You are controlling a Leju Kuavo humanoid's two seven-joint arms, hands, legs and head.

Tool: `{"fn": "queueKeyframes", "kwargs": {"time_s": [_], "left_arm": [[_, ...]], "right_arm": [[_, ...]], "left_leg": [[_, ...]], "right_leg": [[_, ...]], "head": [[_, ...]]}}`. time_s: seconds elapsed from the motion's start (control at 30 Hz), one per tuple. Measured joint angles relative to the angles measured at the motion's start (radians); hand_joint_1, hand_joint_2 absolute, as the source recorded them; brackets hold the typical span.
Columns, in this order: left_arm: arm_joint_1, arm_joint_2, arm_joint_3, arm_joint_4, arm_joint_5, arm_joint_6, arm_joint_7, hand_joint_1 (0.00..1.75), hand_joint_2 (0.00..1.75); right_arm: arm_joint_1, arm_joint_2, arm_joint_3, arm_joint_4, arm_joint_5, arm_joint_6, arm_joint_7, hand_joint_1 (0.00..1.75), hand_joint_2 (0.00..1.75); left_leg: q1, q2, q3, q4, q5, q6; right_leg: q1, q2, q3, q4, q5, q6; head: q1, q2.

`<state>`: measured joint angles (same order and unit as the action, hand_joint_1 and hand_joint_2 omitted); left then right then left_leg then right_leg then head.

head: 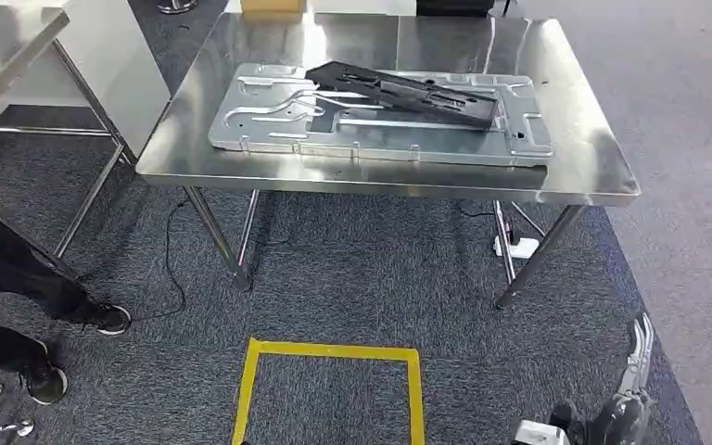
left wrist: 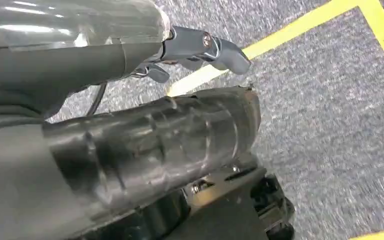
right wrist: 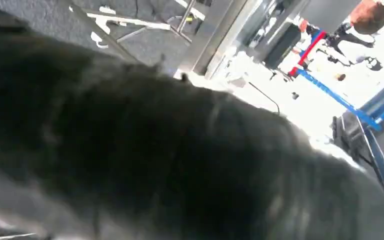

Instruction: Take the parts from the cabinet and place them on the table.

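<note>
A large silver stamped metal plate (head: 278,120) lies flat on the steel table (head: 575,139) ahead of me. A long black part (head: 408,93) rests on top of it, running diagonally toward the plate's right end. My right hand (head: 626,399) hangs low at the bottom right, over the carpet, with its fingers straight and nothing in them. In the right wrist view its dark cover (right wrist: 180,150) is a blur. My left hand (left wrist: 150,145) hangs over the carpet beside a yellow tape line (left wrist: 300,25), fingers (left wrist: 200,47) apart and holding nothing.
A yellow tape square (head: 334,352) marks the carpet in front of the table. A person's legs and shoes (head: 19,278) stand at the left, beside a second steel table (head: 9,46). A white power strip (head: 517,247) and cables lie under the table.
</note>
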<state>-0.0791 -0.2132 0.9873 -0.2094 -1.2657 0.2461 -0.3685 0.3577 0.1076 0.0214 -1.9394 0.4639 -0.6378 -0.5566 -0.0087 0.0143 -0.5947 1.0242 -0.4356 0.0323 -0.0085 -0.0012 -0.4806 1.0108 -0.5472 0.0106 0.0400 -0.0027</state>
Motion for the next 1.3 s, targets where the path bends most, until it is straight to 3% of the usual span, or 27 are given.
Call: {"fn": "queueKeyframes", "kwargs": {"time_s": [0.07, 0.1, 0.17, 0.2, 0.23, 0.27, 0.3, 0.37, 0.4, 0.43, 0.57, 0.6, 0.63, 0.7, 0.73, 0.8, 0.87, 0.9, 0.93, 1.0, 1.03, 1.07, 1.1, 1.17, 1.23, 1.27, 1.3], "left_arm": [[0.002, 0.0, 0.002, 0.0, 0.001, 0.0, -0.001, 0.0, 0.0], [0.002, 0.0, 0.003, 0.0, 0.001, 0.0, -0.001, 0.0, 0.0], [0.005, 0.0, 0.003, 0.0, 0.002, 0.0, -0.001, 0.0, 0.0], [0.005, 0.0, 0.003, 0.0, 0.002, 0.0, -0.001, 0.0, 0.0], [0.005, 0.0, 0.003, 0.0, 0.002, 0.0, -0.001, 0.0, 0.0], [0.004, 0.0, 0.003, 0.0, 0.002, 0.0, -0.001, 0.0, 0.0], [0.005, 0.0, 0.004, 0.0, 0.002, 0.0, -0.001, 0.0, 0.0], [0.003, 0.001, 0.004, 0.0, 0.003, 0.0, -0.002, 0.0, 0.0], [0.001, 0.001, 0.004, 0.0, 0.003, 0.0, -0.002, 0.0, 0.0], [0.0, 0.001, 0.005, 0.0, 0.003, 0.0, -0.003, 0.0, 0.0], [0.003, 0.001, 0.008, 0.0, 0.003, 0.001, -0.003, 0.0, 0.0], [0.001, 0.001, 0.008, 0.0, 0.003, 0.001, -0.003, 0.0, 0.0], [0.0, 0.001, 0.008, 0.0, 0.003, 0.001, -0.003, 0.0, 0.0], [0.0, 0.001, 0.009, 0.0, 0.003, 0.0, -0.003, 0.0, 0.0], [0.001, 0.001, 0.009, 0.0, 0.003, 0.0, -0.003, 0.0, 0.0], [0.002, 0.001, 0.011, 0.0, 0.004, 0.0, -0.003, 0.0, 0.0], [0.002, 0.001, 0.011, 0.0, 0.005, 0.0, -0.004, 0.0, 0.0], [0.002, 0.001, 0.012, 0.0, 0.005, 0.0, -0.004, 0.0, 0.0], [0.002, 0.001, 0.012, 0.0, 0.005, 0.0, -0.004, 0.0, 0.0], [0.002, 0.001, 0.012, 0.0, 0.004, 0.0, -0.004, 0.0, 0.0], [0.002, 0.001, 0.012, 0.0, 0.004, 0.0, -0.004, 0.0, 0.0], [0.003, 0.001, 0.012, 0.0, 0.004, 0.0, -0.005, 0.0, 0.0], [0.004, 0.002, 0.013, 0.0, 0.004, 0.0, -0.005, 0.0, 0.0], [0.005, 0.002, 0.013, 0.0, 0.004, 0.0, -0.006, 0.0, 0.0], [0.005, 0.002, 0.013, 0.0, 0.004, 0.0, -0.006, 0.0, 0.0], [0.004, 0.002, 0.013, 0.0, 0.004, 0.0, -0.006, 0.0, 0.0], [0.004, 0.002, 0.013, 0.0, 0.004, 0.0, -0.006, 0.0, 0.0]], "right_arm": [[-0.001, 0.0, 0.004, 0.0, 0.0, 0.0, 0.0, 0.0, 0.0], [-0.003, 0.0, 0.005, 0.0, 0.0, -0.001, 0.0, 0.0, 0.0], [-0.002, 0.0, 0.008, 0.0, 0.0, -0.001, 0.0, 0.0, 0.0], [-0.002, 0.0, 0.008, 0.0, 0.0, -0.001, 0.0, 0.0, 0.0], [-0.002, 0.0, 0.009, 0.0, 0.0, -0.001, 0.0, 0.0, 0.0], [-0.002, 0.0, 0.009, 0.0, 0.0, -0.001, 0.0, 0.0, 0.0], [-0.002, 0.0, 0.009, 0.0, 0.0, -0.002, 0.0, 0.0, 0.0], [-0.002, 0.0, 0.009, 0.0, 0.0, -0.002, 0.0, 0.0, 0.0], [-0.002, 0.0, 0.01, 0.0, 0.0, -0.003, 0.0, 0.0, 0.0], [-0.003, 0.0, 0.01, 0.0, 0.0, -0.004, 0.0, 0.0, 0.0], [-0.004, 0.0, 0.011, 0.0, 0.0, -0.008, 0.001, 0.0, 0.0], [-0.003, 0.0, 0.011, 0.0, 0.0, -0.009, 0.002, 0.0, 0.0], [-0.003, 0.0, 0.011, 0.0, 0.0, -0.009, 0.002, 0.0, 0.0], [-0.003, 0.0, 0.011, 0.0, 0.0, -0.011, 0.002, 0.0, 0.0], [-0.003, 0.0, 0.011, 0.001, 0.0, -0.011, 0.003, 0.0, 0.0], [-0.003, 0.0, 0.012, 0.004, 0.0, -0.012, 0.005, 0.0, 0.0], [-0.003, 0.0, 0.014, 0.006, 0.0, -0.012, 0.009, 0.0, 0.0], [-0.004, 0.0, 0.017, 0.005, 0.0, -0.012, 0.009, 0.0, 0.0], [-0.008, 0.0, 0.019, 0.006, 0.0, -0.013, 0.01, 0.0, 0.0], [-0.007, 0.0, 0.02, 0.006, 0.0, -0.016, 0.01, 0.0, 0.0], [-0.007, -0.001, 0.02, 0.006, 0.0, -0.017, 0.011, 0.0, 0.0], [-0.007, -0.001, 0.021, 0.006, 0.0, -0.018, 0.012, 0.0, 0.0], [-0.009, -0.001, 0.024, 0.006, 0.0, -0.018, 0.012, 0.0, 0.0], [-0.008, -0.001, 0.028, 0.006, 0.0, -0.019, 0.013, 0.0, 0.0], [-0.008, -0.001, 0.029, 0.006, 0.0, -0.019, 0.013, 0.0, 0.0], [-0.008, -0.001, 0.03, 0.007, 0.0, -0.019, 0.013, 0.0, 0.0], [-0.008, -0.001, 0.03, 0.009, 0.0, -0.019, 0.014, 0.0, 0.0]], "left_leg": [[0.004, -0.005, -0.008, 0.011, -0.009, -0.013], [0.004, -0.007, -0.026, 0.04, -0.053, -0.02], [0.008, -0.007, -0.066, 0.172, -0.162, -0.029], [0.01, -0.007, -0.085, 0.243, -0.196, -0.032], [0.011, -0.007, -0.092, 0.291, -0.206, -0.033], [0.011, -0.007, -0.078, 0.297, -0.184, -0.033], [0.011, -0.007, -0.043, 0.258, -0.147, -0.032], [0.011, -0.008, 0.076, 0.09, -0.085, -0.026], [0.01, -0.01, 0.126, 0.0, -0.109, -0.02], [0.003, -0.012, 0.153, -0.045, -0.121, -0.015], [0.005, -0.011, 0.134, -0.05, -0.09, 0.016], [0.007, -0.004, 0.126, -0.052, -0.078, 0.021], [0.006, -0.004, 0.112, -0.053, -0.069, 0.032], [0.002, -0.001, 0.084, -0.051, -0.05, 0.037], [0.001, 0.0, 0.069, -0.048, -0.04, 0.037], [0.001, 0.001, 0.041, -0.039, -0.022, 0.033], [0.001, 0.0, 0.011, -0.026, -0.009, 0.027], [0.001, -0.001, 0.002, -0.016, -0.005, 0.022], [-0.005, -0.001, -0.01, -0.005, -0.003, 0.018], [-0.004, -0.001, -0.014, -0.002, 0.011, 0.005], [-0.001, -0.001, -0.015, -0.005, 0.02, 0.0], [-0.004, -0.002, -0.019, -0.005, 0.026, -0.008], [0.004, -0.006, -0.026, 0.01, 0.002, -0.013], [0.006, -0.007, -0.067, 0.119, -0.119, -0.022], [0.009, -0.007, -0.098, 0.257, -0.198, -0.026], [0.01, -0.007, -0.097, 0.292, -0.196, -0.027], [0.011, -0.007, -0.076, 0.288, -0.167, -0.026]], "right_leg": [[-0.009, -0.005, -0.016, -0.008, 0.02, -0.02], [-0.008, -0.005, -0.027, -0.008, 0.029, -0.029], [-0.004, -0.009, -0.049, -0.007, 0.046, -0.036], [-0.002, -0.009, -0.061, -0.006, 0.055, -0.036], [-0.001, -0.01, -0.074, -0.004, 0.065, -0.036], [0.0, -0.01, -0.088, -0.001, 0.074, -0.035], [0.0, -0.01, -0.103, 0.003, 0.082, -0.033], [-0.001, -0.009, -0.124, 0.014, 0.093, -0.027], [-0.001, -0.009, -0.13, 0.02, 0.099, -0.024], [0.002, -0.009, -0.135, 0.021, 0.106, -0.016], [0.002, -0.01, -0.135, 0.013, 0.131, 0.01], [-0.005, -0.006, -0.142, 0.03, 0.103, 0.01], [-0.004, -0.005, -0.16, 0.074, 0.044, 0.012], [-0.006, -0.004, -0.201, 0.222, -0.069, 0.018], [-0.006, -0.004, -0.213, 0.284, -0.09, 0.021], [-0.007, -0.004, -0.185, 0.294, -0.046, 0.024], [-0.01, -0.004, -0.079, 0.155, 0.021, 0.022], [-0.012, -0.004, -0.011, 0.062, 0.021, 0.02], [-0.005, -0.002, 0.025, -0.004, -0.004, 0.016], [-0.002, 0.0, 0.015, -0.008, -0.006, 0.006], [0.003, 0.001, 0.011, -0.007, 0.0, -0.002], [-0.004, 0.0, 0.001, -0.013, 0.011, -0.015], [-0.005, -0.006, -0.007, -0.014, 0.022, -0.024], [-0.003, -0.008, -0.034, -0.014, 0.041, -0.039], [0.0, -0.009, -0.062, -0.013, 0.063, -0.04], [0.001, -0.009, -0.077, -0.011, 0.074, -0.039], [0.002, -0.01, -0.093, -0.009, 0.084, -0.038]], "head": [[0.0, 0.0], [0.0, 0.0], [-0.001, 0.0], [-0.001, 0.0], [-0.001, 0.0], [-0.001, 0.0], [-0.001, 0.0], [-0.001, 0.0], [-0.001, 0.0], [-0.001, 0.0], [0.0, 0.0], [-0.001, 0.0], [0.0, 0.0], [0.0, 0.0], [0.0, 0.0], [0.0, 0.0], [0.0, 0.0], [0.0, 0.0], [0.0, 0.0], [-0.001, 0.0], [-0.002, 0.0], [-0.001, 0.0], [-0.001, 0.0], [-0.003, 0.0], [-0.003, 0.0], [-0.003, 0.0], [-0.003, 0.0]]}}
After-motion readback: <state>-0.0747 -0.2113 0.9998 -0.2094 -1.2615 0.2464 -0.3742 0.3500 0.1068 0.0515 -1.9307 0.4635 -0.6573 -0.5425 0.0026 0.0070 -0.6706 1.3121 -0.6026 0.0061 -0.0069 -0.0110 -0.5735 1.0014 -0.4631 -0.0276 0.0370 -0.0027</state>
